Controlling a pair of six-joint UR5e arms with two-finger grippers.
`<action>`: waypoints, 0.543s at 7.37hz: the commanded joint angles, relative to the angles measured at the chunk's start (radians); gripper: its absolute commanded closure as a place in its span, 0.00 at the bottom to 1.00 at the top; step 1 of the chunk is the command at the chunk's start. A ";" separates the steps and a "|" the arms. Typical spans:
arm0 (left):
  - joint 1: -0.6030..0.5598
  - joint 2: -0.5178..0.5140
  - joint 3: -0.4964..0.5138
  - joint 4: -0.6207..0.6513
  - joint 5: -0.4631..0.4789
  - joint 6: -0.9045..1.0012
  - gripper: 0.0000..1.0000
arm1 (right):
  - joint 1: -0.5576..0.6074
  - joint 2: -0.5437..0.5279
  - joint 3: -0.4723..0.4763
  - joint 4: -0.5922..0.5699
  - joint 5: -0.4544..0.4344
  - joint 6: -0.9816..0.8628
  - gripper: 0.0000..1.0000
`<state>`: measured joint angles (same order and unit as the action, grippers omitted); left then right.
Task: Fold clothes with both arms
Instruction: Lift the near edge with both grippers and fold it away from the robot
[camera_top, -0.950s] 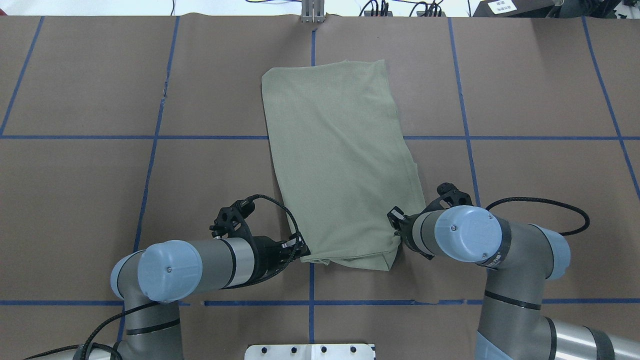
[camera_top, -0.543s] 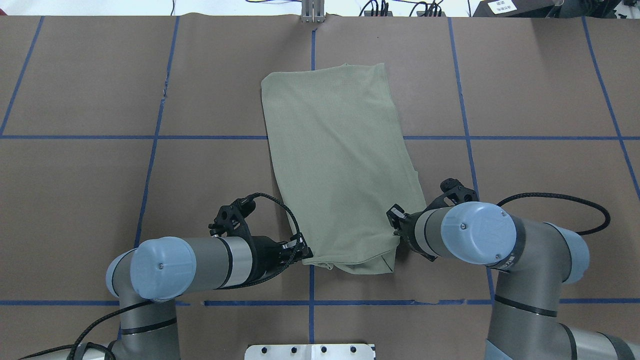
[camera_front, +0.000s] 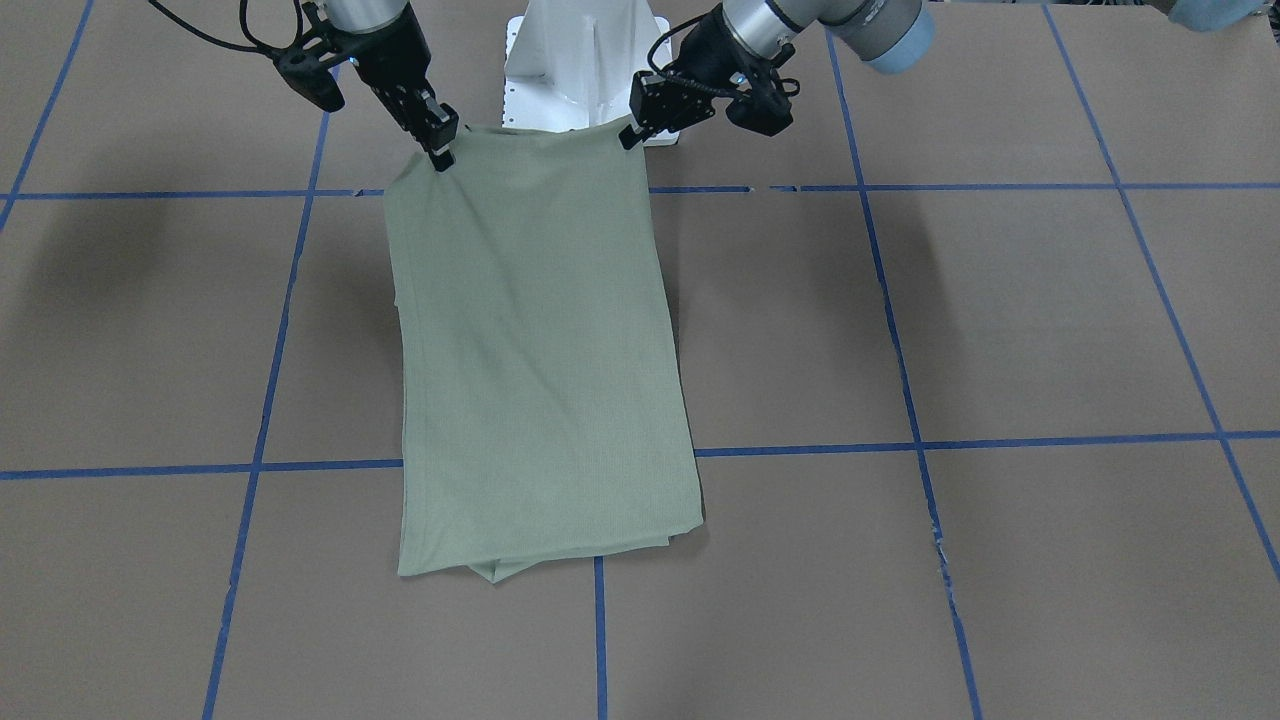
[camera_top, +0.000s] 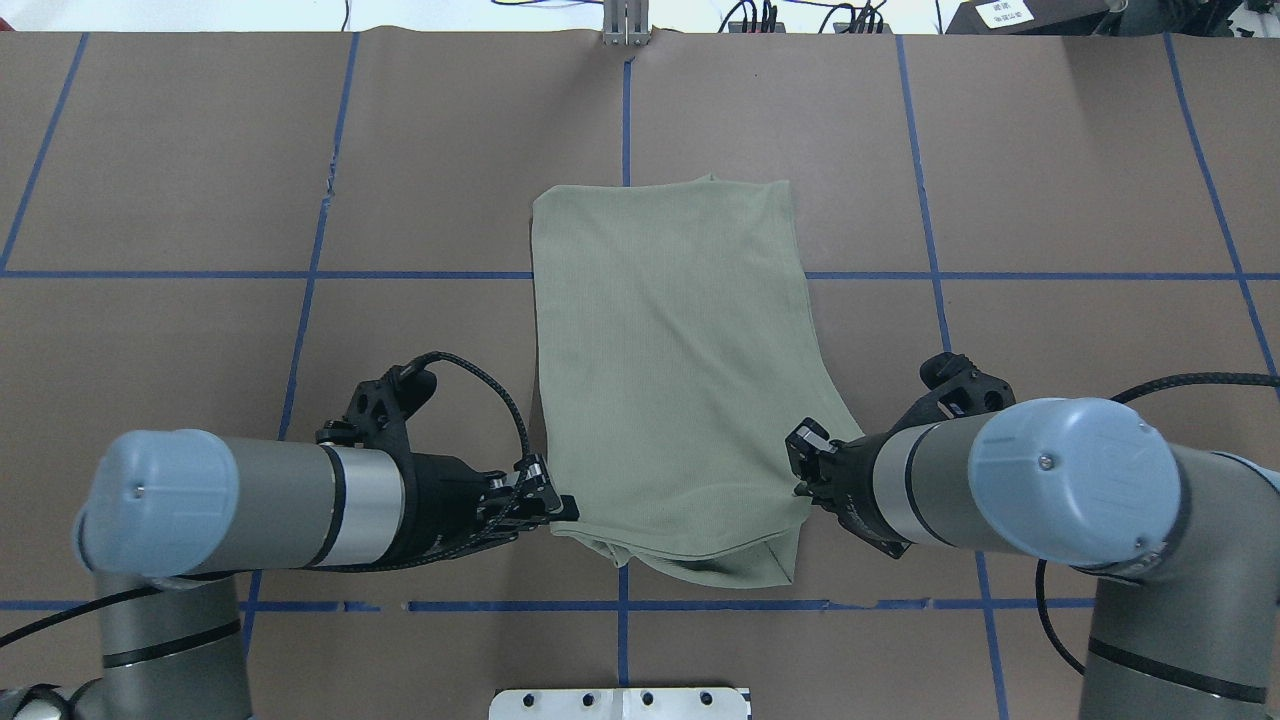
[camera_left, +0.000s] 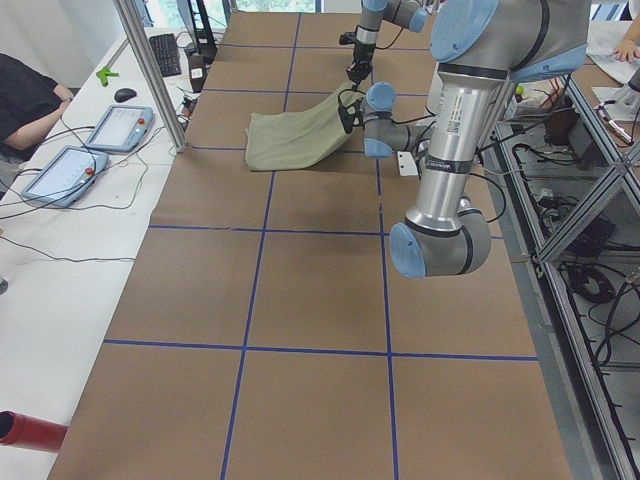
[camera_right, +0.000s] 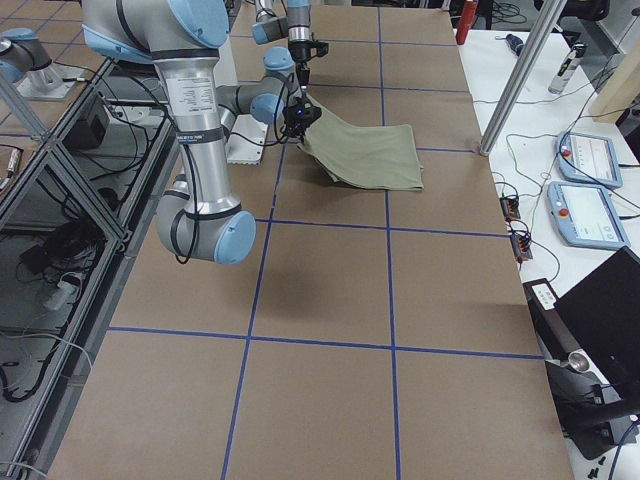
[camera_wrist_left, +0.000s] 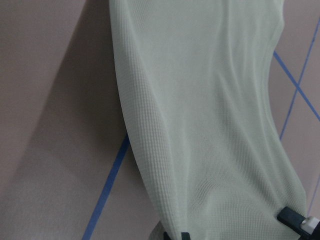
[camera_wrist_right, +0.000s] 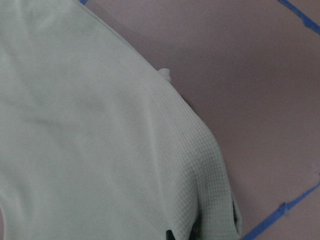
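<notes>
Sage-green shirt (camera_top: 670, 380) is stretched bottom-to-top across the taped worktop (camera_top: 180, 160). Its lower corners are clamped by the left fingers (camera_top: 556, 506) and right fingers (camera_top: 806, 440).

Overhead: shirt (camera_top: 670, 370) corners are partly hidden by the fingers of left gripper (camera_top: 560, 508) & right gripper (camera_top: 802, 468). Wrist cams: bottom edge is cutting off the fingers, w/ only dark tips peeking out. Side views: both grippers are showing too small to judge. Front view: top edge is cropping left arm (camera_front: 870, 25) & right arm (camera_front: 365, 15). Shirt's under-layers are lying hidden beneath the top layer.
</notes>
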<state>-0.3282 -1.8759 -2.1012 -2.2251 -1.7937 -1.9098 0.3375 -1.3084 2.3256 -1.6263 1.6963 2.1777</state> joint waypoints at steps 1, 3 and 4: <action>0.003 -0.018 -0.186 0.264 -0.024 0.000 1.00 | -0.020 0.097 0.075 -0.162 0.009 0.027 1.00; -0.061 -0.092 -0.020 0.269 -0.018 0.163 1.00 | 0.013 0.178 -0.055 -0.178 0.000 -0.005 1.00; -0.125 -0.138 0.065 0.271 -0.024 0.236 1.00 | 0.058 0.219 -0.107 -0.178 -0.003 -0.088 1.00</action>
<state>-0.3845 -1.9589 -2.1374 -1.9631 -1.8131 -1.7772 0.3503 -1.1419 2.2910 -1.7988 1.6986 2.1610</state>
